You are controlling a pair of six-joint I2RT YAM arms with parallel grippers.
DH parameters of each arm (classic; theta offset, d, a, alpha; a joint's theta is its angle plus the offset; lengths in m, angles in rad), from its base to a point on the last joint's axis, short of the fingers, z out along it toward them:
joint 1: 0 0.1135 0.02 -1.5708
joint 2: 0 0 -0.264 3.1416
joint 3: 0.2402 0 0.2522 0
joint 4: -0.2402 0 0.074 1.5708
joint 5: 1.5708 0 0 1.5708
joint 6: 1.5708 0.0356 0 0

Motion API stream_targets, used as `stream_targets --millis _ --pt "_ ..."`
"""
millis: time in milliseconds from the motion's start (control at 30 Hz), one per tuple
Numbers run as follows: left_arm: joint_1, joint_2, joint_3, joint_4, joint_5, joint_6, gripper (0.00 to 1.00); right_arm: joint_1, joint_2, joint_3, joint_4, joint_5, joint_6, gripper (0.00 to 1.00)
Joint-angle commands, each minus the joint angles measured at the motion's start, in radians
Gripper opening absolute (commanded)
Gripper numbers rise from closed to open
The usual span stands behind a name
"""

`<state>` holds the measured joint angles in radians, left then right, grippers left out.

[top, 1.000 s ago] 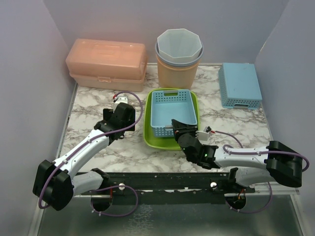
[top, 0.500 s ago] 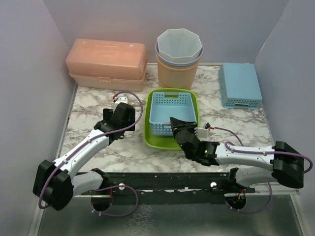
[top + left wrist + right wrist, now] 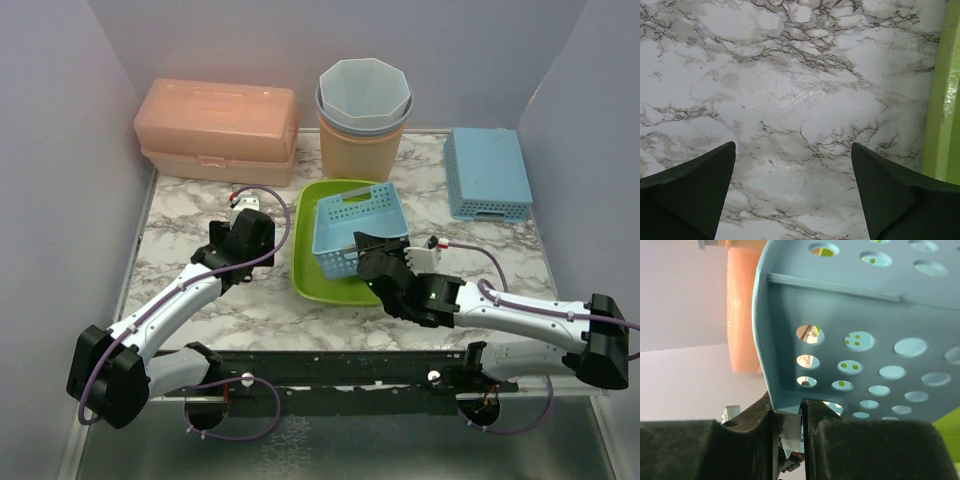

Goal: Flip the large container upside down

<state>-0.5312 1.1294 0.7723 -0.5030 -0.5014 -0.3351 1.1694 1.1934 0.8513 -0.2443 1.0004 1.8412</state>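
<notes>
A blue perforated basket [image 3: 358, 222] is tilted over a larger lime-green tray [image 3: 312, 225] at the table's middle. My right gripper [image 3: 374, 256] is shut on the basket's near rim and holds that side raised. In the right wrist view, the gripper [image 3: 789, 412] pinches the basket's rim, and the basket's wall [image 3: 865, 315] fills the frame's upper right, with a strip of the green tray [image 3: 950, 422] at lower right. My left gripper [image 3: 245, 225] is open and empty over bare marble, just left of the tray. In the left wrist view, the gripper [image 3: 792, 192] has the tray's edge [image 3: 940, 100] at its right.
An orange lidded box [image 3: 215, 125] stands at the back left. An orange bin with a pale bin nested in it [image 3: 363, 110] stands behind the tray. A second blue basket [image 3: 487, 172] lies bottom-up at the back right. Walls close in the left, right and back.
My right gripper has lifted the blue basket's near side and carried it to the right, tilting it and baring the tray's left part. The left arm has not moved.
</notes>
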Motion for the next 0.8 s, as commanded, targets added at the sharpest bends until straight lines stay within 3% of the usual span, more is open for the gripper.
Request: stream_targets --millis 0,200,400,767 --pt "0.005 -0.012 0.026 -0.001 0.005 0.006 0.99 -0.005 -0.052 0.006 -0.15 0.102 -0.06 0.09" --pt "0.005 -0.015 0.026 -0.001 -0.002 0.006 0.99 -0.005 -0.106 -0.024 -0.143 0.12 -0.092 0.01" --pt "0.005 -0.02 0.024 -0.002 -0.004 0.006 0.99 -0.006 -0.147 0.0 -0.033 0.14 -0.377 0.01" --pt "0.005 -0.024 0.024 -0.002 -0.015 0.005 0.99 -0.005 -0.251 -0.025 0.047 0.177 -0.598 0.01"
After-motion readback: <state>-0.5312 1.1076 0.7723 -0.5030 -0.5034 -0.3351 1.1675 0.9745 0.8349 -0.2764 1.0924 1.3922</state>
